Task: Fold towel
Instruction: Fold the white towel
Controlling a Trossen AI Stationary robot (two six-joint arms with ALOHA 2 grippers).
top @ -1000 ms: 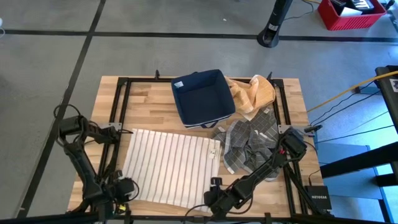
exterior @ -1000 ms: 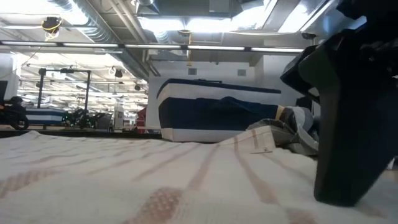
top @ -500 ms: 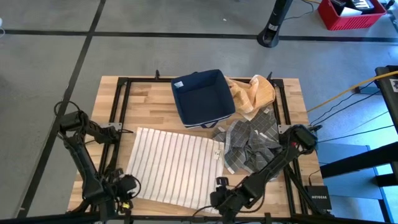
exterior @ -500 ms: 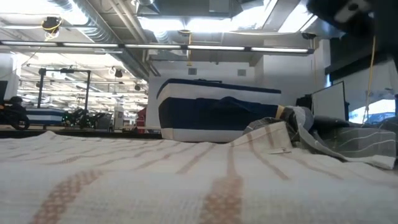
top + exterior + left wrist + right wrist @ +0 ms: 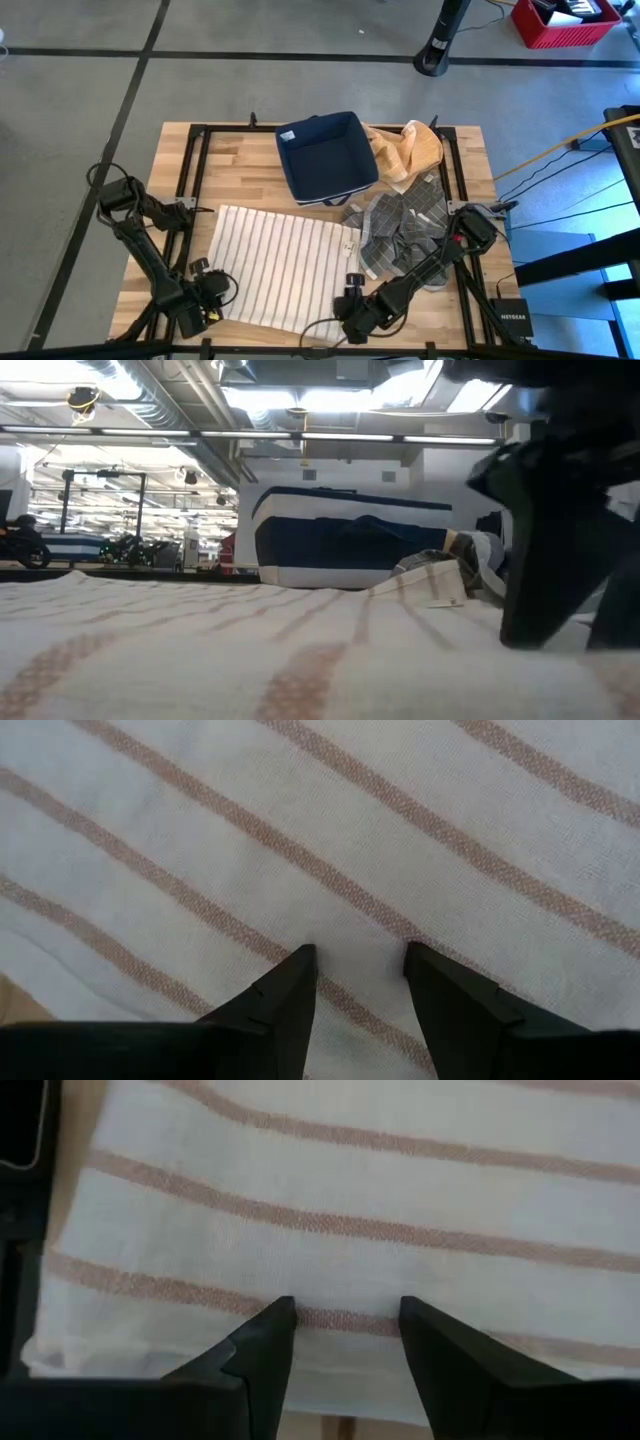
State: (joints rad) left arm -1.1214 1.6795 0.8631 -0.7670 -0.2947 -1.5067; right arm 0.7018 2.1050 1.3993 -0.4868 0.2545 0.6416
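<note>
Looking down from above, the striped towel [image 5: 280, 268] lies flat on the wooden table [image 5: 230, 155], in front of a navy bin [image 5: 325, 155], with the left gripper [image 5: 205, 298] and right gripper [image 5: 352, 305] at its near corners. Across the tabletop, cloth fills the foreground (bin behind). Both wrist cameras show parted fingers [image 5: 280, 1005] [image 5: 265, 1350] just over the towel, nothing pinched.

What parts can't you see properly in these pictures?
- Inside the blue bin: the low view shows only its side wall, and the high view shows no contents clearly.
- The checked cloth: the right arm covers part of it in the high view.
- The striped towel: its near edge is covered by the left pincer and right pincer.
- Whether the open pincers touch the towel: too close to tell.
</note>
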